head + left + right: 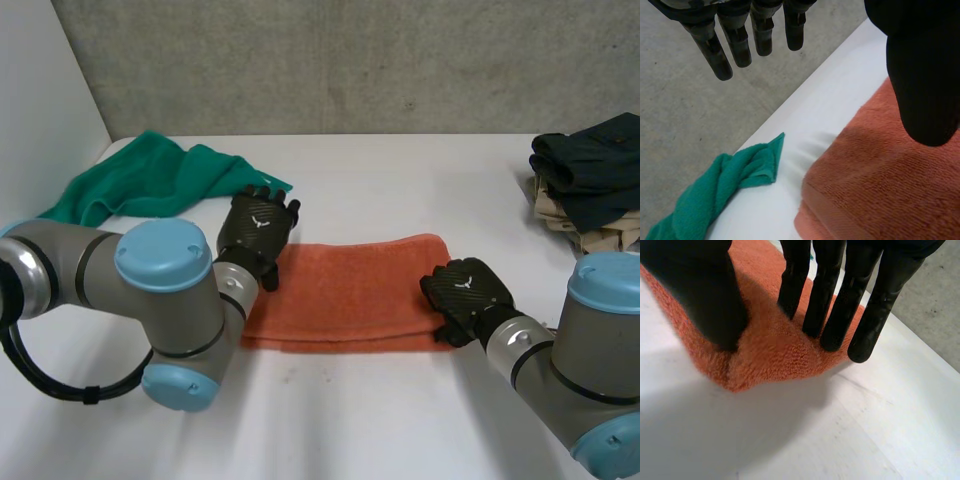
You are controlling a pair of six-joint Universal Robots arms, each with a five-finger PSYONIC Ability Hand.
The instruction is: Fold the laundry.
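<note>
A folded orange towel (345,290) lies lengthwise in the middle of the white table (400,180). My left hand (258,230) hovers over its left end with straight, spread fingers (740,45) and its thumb (925,75) above the towel (880,190), holding nothing. My right hand (465,295) rests on the towel's right end. In the right wrist view its fingers (835,295) and thumb (705,295) press into the towel (775,355) and bunch a ridge of cloth between them.
A crumpled green cloth (150,180) lies at the back left, close to the left hand and beside the towel's corner (715,195). A pile of dark garments (590,170) on beige folded ones (590,225) stands at the far right. A grey wall runs behind the table.
</note>
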